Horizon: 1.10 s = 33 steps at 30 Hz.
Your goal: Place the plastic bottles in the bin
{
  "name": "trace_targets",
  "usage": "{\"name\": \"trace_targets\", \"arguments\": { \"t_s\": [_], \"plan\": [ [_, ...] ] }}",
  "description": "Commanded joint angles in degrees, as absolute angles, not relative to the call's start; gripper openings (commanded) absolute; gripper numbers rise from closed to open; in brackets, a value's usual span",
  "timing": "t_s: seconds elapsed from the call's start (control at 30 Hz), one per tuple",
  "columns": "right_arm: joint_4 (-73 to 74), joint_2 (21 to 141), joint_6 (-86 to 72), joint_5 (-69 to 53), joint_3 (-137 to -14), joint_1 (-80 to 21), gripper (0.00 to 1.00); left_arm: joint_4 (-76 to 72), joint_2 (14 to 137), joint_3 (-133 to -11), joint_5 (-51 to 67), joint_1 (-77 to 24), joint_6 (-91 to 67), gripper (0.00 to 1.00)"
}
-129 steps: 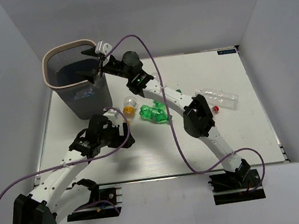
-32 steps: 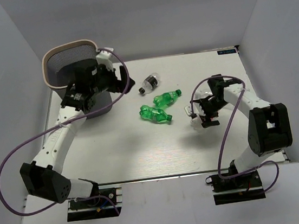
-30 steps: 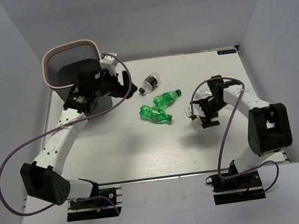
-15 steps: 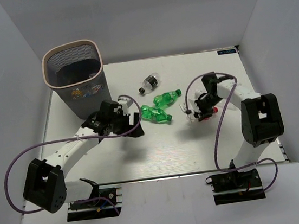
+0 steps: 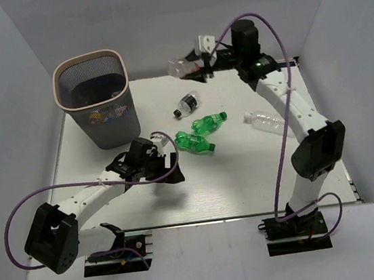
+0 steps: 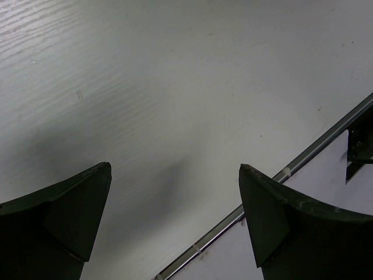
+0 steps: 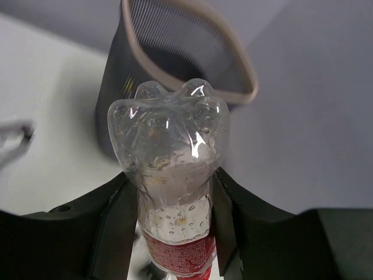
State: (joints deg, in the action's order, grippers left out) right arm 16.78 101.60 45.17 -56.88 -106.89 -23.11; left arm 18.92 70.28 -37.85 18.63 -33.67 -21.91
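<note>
I see right gripper [image 7: 172,195] clamped on clear bottle [image 7: 169,140], aloft right of bin [image 5: 114,125]; left gripper [image 6: 175,169] jaws apart over table [image 6: 175,76].

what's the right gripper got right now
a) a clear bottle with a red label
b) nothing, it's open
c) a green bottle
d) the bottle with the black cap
A: in the right wrist view the right gripper is shut on a clear bottle with a red label. From above, the bottle is held in the air, not yet over the bin.
</note>
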Motion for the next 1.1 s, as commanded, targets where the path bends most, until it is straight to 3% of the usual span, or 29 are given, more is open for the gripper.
{"name": "trace_targets", "arguments": {
  "t_s": [0.0,0.1,0.27,0.4,0.73,0.87,0.9,0.97,1.0,1.07],
  "plan": [
    [-25.6,108.2,14.4,-58.4,-110.9,-26.9,0.17,15.7,70.7,-37.5,19.5,-34.8,-23.0,1.0],
    [-44.0,117.3,2.3,-51.7,-121.4,-31.5,0.15,15.7,71.3,-37.5,19.5,-35.4,-23.0,1.0],
    [-48.6,128.1,4.9,-41.8,-138.7,-37.4,0.19,15.7,71.3,-36.3,19.5,-37.1,-23.6,1.0],
    [-57.6,129.7,5.7,-38.9,-134.6,-40.9,0.23,15.7,70.2,-34.5,19.5,-37.6,-25.4,1.0],
    [-57.5,136.3,0.4,-29.7,-136.1,-47.5,0.33,17.0,69.1,-34.5,17.9,-39.3,-26.4,1.0],
    [-54.9,137.7,0.4,-27.5,-135.2,-48.1,0.44,17.0,68.6,-35.6,17.3,-39.3,-27.1,1.0],
    [-54.1,138.2,0.4,-27.0,-135.5,-48.0,0.55,17.0,68.6,-35.6,16.7,-39.8,-27.6,1.0],
    [-52.1,139.8,1.0,-26.8,-136.8,-47.6,0.66,17.0,68.0,-36.3,16.7,-39.8,-28.1,1.0],
    [-51.8,140.0,1.4,-26.6,-136.6,-47.7,0.8,17.0,68.0,-37.0,16.7,-39.8,-28.1,1.0],
    [-51.2,140.2,2.2,-26.9,-135.7,-47.4,0.9,17.0,68.0,-37.7,16.2,-40.3,-28.9,1.0]
  ]
}}
